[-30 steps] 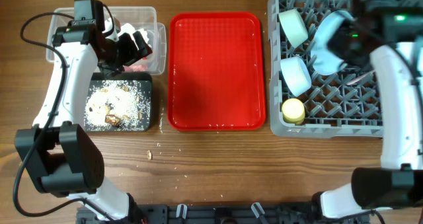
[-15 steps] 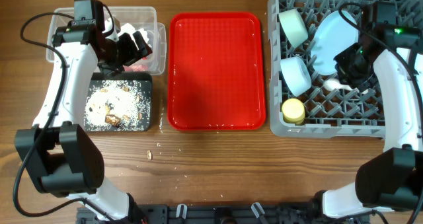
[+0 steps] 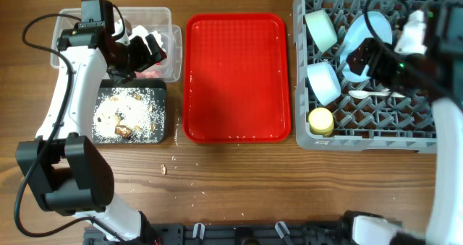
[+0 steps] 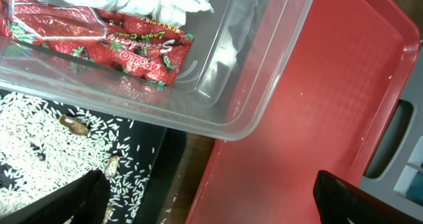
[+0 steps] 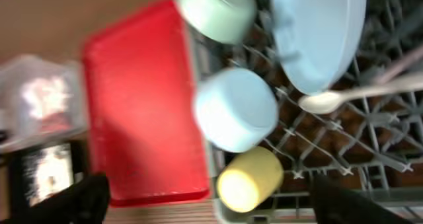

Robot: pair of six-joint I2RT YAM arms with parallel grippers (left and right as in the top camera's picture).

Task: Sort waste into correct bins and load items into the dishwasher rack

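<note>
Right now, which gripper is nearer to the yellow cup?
Right. The right gripper hovers over the dishwasher rack that holds the yellow cup; the left gripper is over the clear tub, across the red tray.

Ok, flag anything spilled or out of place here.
A few stray food scraps lie on the bare table, just off the black tray near its lower right corner in the overhead view, so they are outside it. Nothing else stands out.
</note>
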